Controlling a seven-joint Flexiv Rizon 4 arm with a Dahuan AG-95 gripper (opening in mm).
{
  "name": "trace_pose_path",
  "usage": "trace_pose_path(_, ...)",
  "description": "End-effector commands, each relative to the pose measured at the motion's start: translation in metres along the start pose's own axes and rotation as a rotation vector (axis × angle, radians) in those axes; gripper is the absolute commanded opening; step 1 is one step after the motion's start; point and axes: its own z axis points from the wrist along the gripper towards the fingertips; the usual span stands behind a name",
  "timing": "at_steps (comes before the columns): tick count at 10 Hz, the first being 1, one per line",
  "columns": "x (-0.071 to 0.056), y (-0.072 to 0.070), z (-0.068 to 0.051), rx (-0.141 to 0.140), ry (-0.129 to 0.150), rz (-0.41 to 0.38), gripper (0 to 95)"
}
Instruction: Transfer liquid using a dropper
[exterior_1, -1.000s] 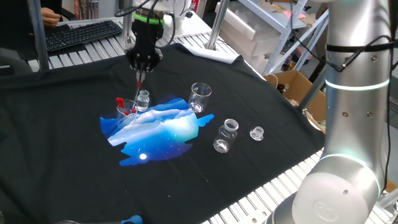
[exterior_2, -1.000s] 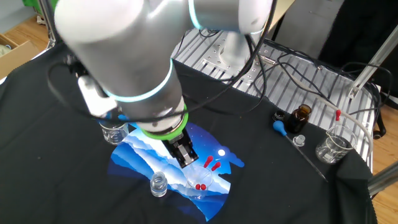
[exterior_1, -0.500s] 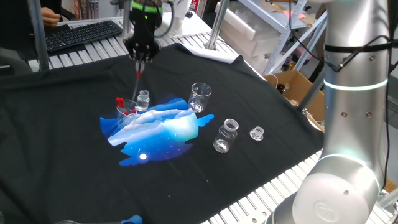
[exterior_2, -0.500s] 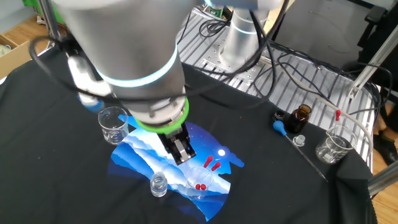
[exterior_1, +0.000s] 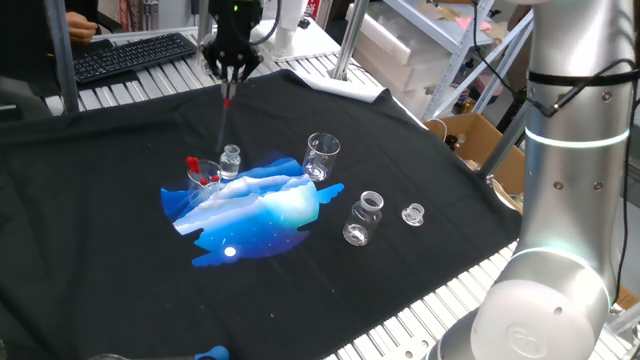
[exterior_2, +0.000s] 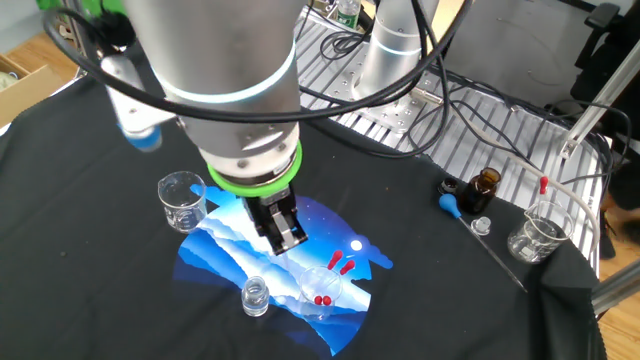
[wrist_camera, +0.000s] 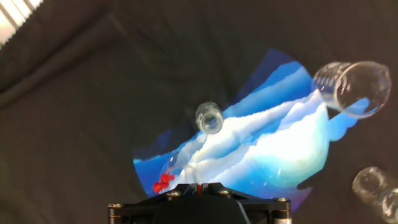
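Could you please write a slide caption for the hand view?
Gripper holding a dropper high above a small vial and a beaker on the black cloth.

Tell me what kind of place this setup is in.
Probably a robotics lab workbench. A robot arm's hand hangs over a table draped in black cloth, small glass beakers and vials stand on it, and a computer keyboard and storage shelving sit behind.

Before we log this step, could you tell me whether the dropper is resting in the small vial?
No: the dropper hangs from the end effector high above the small vial, clear of its mouth.
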Motion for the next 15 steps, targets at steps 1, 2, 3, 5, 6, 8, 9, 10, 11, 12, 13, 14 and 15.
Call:
trace_pose_path(1, -0.009, -0.001, -0.008, 0.014, -0.004, -0.004, 0.0)
trace_pose_path(2, -0.015, -0.002, -0.012, 0.023, -0.013, -0.01, 0.0)
trace_pose_path(3, -0.017, -0.002, -0.014, 0.026, -0.017, -0.012, 0.0)
trace_pose_path(5, -0.025, -0.003, -0.019, 0.026, -0.032, -0.018, 0.0)
trace_pose_path(6, -0.027, -0.004, -0.02, 0.032, -0.053, -0.021, 0.0)
trace_pose_path(8, -0.029, -0.004, -0.021, 0.042, -0.072, -0.023, 0.0)
trace_pose_path(9, -0.029, -0.004, -0.021, 0.042, -0.078, -0.021, 0.0)
trace_pose_path(10, -0.03, -0.004, -0.021, 0.044, -0.085, -0.021, 0.0)
trace_pose_path(11, -0.03, -0.004, -0.02, 0.043, -0.094, -0.024, 0.0)
trace_pose_path(12, -0.03, -0.004, -0.019, 0.045, -0.096, -0.028, 0.0)
trace_pose_path(13, -0.031, -0.005, -0.017, 0.043, -0.099, -0.034, 0.0)
trace_pose_path(14, -0.031, -0.005, -0.014, 0.042, -0.106, -0.037, 0.0)
trace_pose_path(15, -0.031, -0.005, -0.011, 0.044, -0.112, -0.039, 0.0)
